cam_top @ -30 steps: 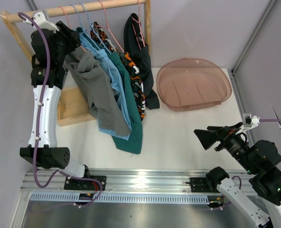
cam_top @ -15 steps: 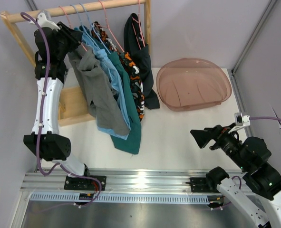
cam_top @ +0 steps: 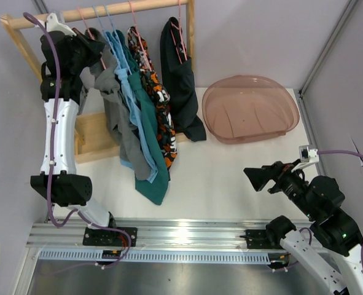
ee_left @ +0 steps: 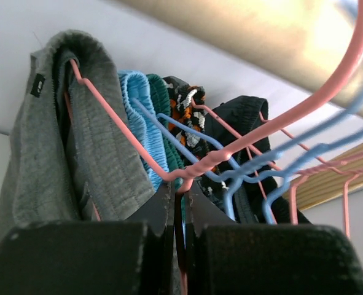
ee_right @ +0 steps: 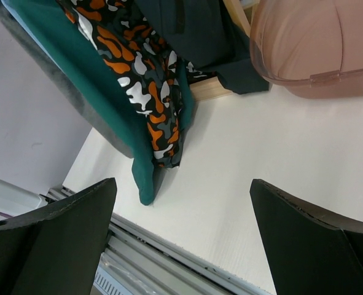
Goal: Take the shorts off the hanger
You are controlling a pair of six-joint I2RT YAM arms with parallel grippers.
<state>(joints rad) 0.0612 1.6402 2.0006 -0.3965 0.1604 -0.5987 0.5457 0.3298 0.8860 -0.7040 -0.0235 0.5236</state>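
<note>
Five shorts hang on wire hangers from a wooden rail (cam_top: 107, 12): grey (cam_top: 117, 117), light blue (cam_top: 135, 104), dark teal (cam_top: 150, 166), orange-black-white patterned (cam_top: 163, 123) and black (cam_top: 181, 80). My left gripper (cam_top: 83, 49) is raised to the rail. In the left wrist view it (ee_left: 181, 187) is shut on the twisted neck of the pink hanger (ee_left: 126, 132) that carries the grey shorts (ee_left: 52, 141). My right gripper (cam_top: 261, 178) hovers high over the table at the right, wide open and holding nothing (ee_right: 181, 239).
A pink translucent tub (cam_top: 250, 107) sits at the back right. The rack's wooden base (cam_top: 95, 138) lies under the shorts. Blue hangers (ee_left: 273, 172) cross close to my left fingers. A metal rail (cam_top: 181, 236) runs along the near edge.
My left gripper closed onto the pink hanger's neck. The hanging shorts swung back from the right to hang straighter. My right arm shifted slightly left, still open.
</note>
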